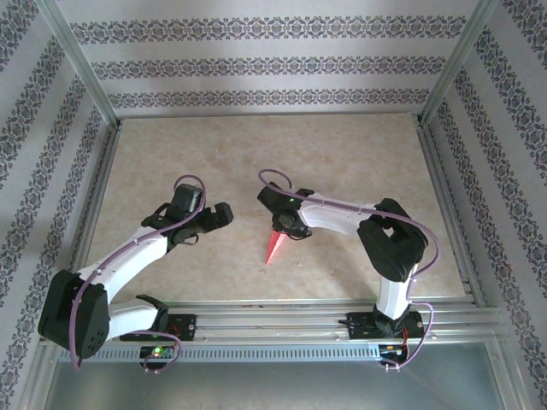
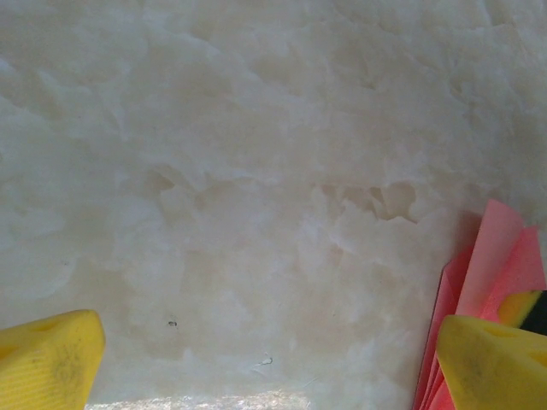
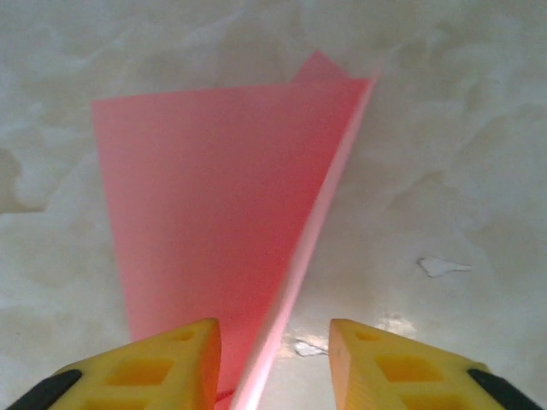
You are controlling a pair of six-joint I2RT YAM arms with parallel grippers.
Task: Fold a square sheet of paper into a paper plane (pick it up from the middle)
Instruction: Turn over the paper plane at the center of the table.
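From above, the paper plane (image 1: 275, 246) lies mid-worktop (image 1: 171, 154), already a narrow dart pointing toward the arm bases. The right gripper (image 1: 280, 226) is at its wide end and the left gripper (image 1: 222, 213) is off to the side. The left wrist view shows that gripper spread wide and empty, layered pink edges beside one finger. The right wrist view shows jaws partly apart, straddling the raised centre crease without pinching it. The folding looks largely done, with probably only the wings left to set.

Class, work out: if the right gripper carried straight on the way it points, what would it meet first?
The paper plane: its folded edge sits between the right gripper's parted fingers, wing stretching ahead. Past it, probably just table.
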